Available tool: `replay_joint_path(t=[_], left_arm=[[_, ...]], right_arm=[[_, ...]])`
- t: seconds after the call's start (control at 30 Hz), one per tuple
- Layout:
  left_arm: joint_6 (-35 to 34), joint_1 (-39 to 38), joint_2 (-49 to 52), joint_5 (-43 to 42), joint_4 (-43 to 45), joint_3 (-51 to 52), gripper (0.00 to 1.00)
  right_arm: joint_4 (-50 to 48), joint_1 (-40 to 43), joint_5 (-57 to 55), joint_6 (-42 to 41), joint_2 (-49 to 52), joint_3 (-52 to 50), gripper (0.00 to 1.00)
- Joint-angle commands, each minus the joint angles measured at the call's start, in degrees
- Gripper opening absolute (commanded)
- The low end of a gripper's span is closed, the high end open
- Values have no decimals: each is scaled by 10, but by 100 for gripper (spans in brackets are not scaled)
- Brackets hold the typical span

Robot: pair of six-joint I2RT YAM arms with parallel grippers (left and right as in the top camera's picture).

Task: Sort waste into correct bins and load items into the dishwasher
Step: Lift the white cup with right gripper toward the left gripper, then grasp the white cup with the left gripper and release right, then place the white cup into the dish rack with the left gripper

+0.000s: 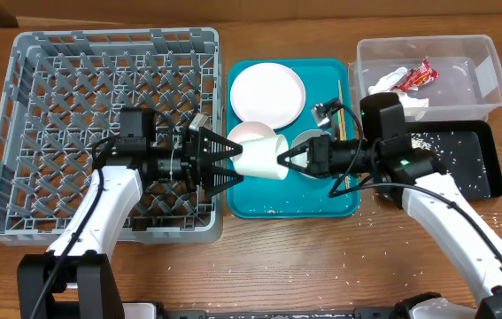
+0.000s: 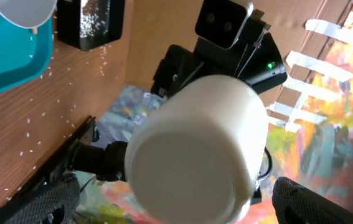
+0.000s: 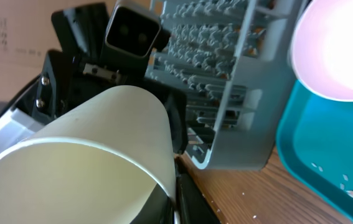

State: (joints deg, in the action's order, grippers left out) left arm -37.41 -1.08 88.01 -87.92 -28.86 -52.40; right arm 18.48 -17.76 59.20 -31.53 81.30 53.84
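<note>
At spread left pincer [image 1: 238, 162] tips: white cup [image 1: 259, 158], right pincer [image 1: 280, 162] gripping rim.

white cup [image 3: 101, 143] up close, grey rack [image 3: 238, 93] behind, teal tray [image 3: 325, 162] rt

The dish rack [image 1: 20, 133] takes up the left part of the desk [image 1: 259, 266], reaching toward its far-left corner. Just right of it lies the serving tray [image 1: 321, 206]. The plate [image 1: 266, 91] sits at the tray's far end, with the left bowl [image 1: 249, 130] and right bowl [image 1: 307, 139] nearer and the chopsticks [image 1: 340, 106] along its right side. The cup [image 1: 259, 159] hangs over the tray's left side, between the left tool [image 1: 226, 161] and the right tool [image 1: 281, 159]. The tub [image 1: 497, 75] stands at the far-right corner and holds the wrapper [image 1: 417, 75] and napkin [image 1: 383, 81]. The shallow tray [image 1: 490, 168] lies just on the tub's near side, with rice [image 1: 423, 140] in it.
</note>
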Motion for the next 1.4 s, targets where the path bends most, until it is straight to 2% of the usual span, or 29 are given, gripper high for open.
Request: replay_joint_path(t=[0.0,0.2,0.4,0.53,0.63,0.7,0.73,0.8,0.83,0.9,0.97,1.13,1.27,1.37], left_arm=[[1,2,0,-26,2,-7,100],[1,-3,0,-26,3,-7,100],[1,-4,0,-26,4,-7,89],[1,-5,0,-26,4,-7,79],[2,-5,0,-26,4,-7,64],[2,-5,0,-26,4,-7,57],[4,-5,0,-26,4,-7,49],[14,-5,0,-26,4,-7,40],[22,-4,0,-25,4,-7,36],[28,-4,0,-25,5,-7,36],[36,-4,0,-25,15,-7,36],[42,3,-3,30,59,-8,32],[53,16,-28,170,57,-16,34],[65,18,-80,301,4,-46,34]], right_arm=[[-18,-24,12,-10,9,-3,4],[-71,-55,14,-35,49,-3,4],[-94,-70,20,-43,65,-3,4],[-96,-70,19,-43,65,-3,4],[-103,-70,20,-43,65,-3,4],[-104,-70,20,-43,65,-3,4],[-105,-70,20,-43,65,-3,5],[-106,-70,20,-43,65,-3,13],[-106,-69,19,-43,65,-3,25],[-105,-64,17,-41,65,-3,52],[-104,-52,18,-41,65,-3,62],[-60,25,20,-7,65,-1,78],[12,78,19,43,60,-1,83],[83,92,-20,92,45,-1,89]])
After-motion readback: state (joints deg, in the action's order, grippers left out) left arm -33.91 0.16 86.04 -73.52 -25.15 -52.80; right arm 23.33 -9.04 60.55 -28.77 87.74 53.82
